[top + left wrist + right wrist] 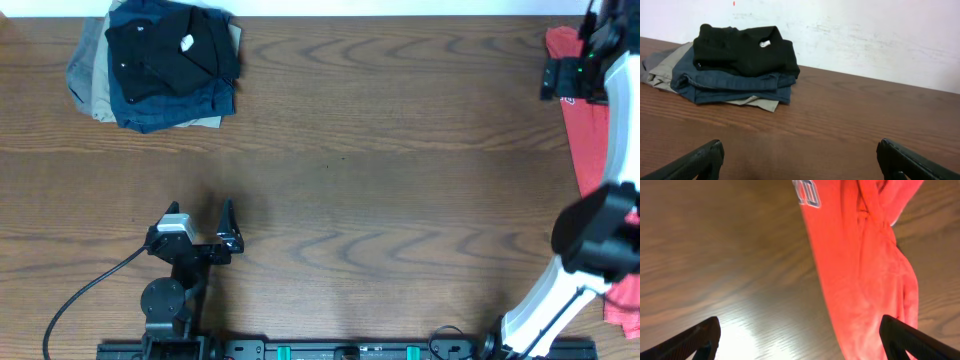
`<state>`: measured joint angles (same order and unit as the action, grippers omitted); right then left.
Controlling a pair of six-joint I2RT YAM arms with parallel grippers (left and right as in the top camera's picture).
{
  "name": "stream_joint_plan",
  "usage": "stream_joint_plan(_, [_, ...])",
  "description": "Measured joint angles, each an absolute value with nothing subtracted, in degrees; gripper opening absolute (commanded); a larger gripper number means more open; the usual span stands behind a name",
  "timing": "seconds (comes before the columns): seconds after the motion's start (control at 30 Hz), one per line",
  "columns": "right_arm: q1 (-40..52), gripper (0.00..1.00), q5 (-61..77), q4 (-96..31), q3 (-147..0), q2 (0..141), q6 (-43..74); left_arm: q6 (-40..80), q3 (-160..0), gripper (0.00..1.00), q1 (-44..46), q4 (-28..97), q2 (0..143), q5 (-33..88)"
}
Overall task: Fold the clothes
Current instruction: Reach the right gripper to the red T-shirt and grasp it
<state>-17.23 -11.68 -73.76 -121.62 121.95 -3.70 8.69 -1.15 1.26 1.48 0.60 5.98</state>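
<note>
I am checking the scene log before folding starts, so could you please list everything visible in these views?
T-shirt: one, coral-red, lying crumpled along the right edge of the table, lettering showing at one end.
Black garment: one, folded, on top of the pile at the far left corner, with a small white label.
Navy garment: one, folded, under the black one.
Tan garment: one, at the bottom of the pile.
Table: one, brown wood grain.
Wall: white, behind the table.
Cable: one, black, near left.
Left gripper: one, black, open, over bare table near left.
Right gripper: one, black, open, above the T-shirt at far right.
</note>
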Motion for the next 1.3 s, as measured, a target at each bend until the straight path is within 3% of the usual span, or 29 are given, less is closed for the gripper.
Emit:
stream_joint_plan(0.37, [-27.0, 0.99, -11.9, -73.5, -127.6, 135.8, -5.3, 8.7, -1.1, 0.98, 1.3, 1.5, 0.6, 6.0])
stream_joint_plan(0.8, [-27.9, 0.95, -11.8, -71.8, -127.8, 139.3, -5.7, 8.7, -1.1, 0.98, 1.3, 1.5, 0.6, 6.0])
stream_joint_plan(0.87, [-27.9, 0.91, -11.6, -72.0, -127.8, 140.8, -5.7, 8.7, -1.1, 0.98, 1.3, 1.5, 0.6, 6.0])
stream_joint_plan(0.93, [-27.9, 0.77, -11.3, -72.0, -127.8, 142.1, -5.9, 8.7, -1.1, 0.98, 1.3, 1.5, 0.6, 6.0])
stream_joint_plan(1.0, [-27.9, 0.72, -10.8, -72.0, -127.8, 142.9, -5.9, 8.7, -1.1, 0.98, 1.3, 1.5, 0.6, 6.0])
stream_joint_plan(1.3, [-27.9, 0.8, -5.7, -70.5, -127.2, 143.4, -5.6, 8.7, -1.1, 0.98, 1.3, 1.5, 0.6, 6.0])
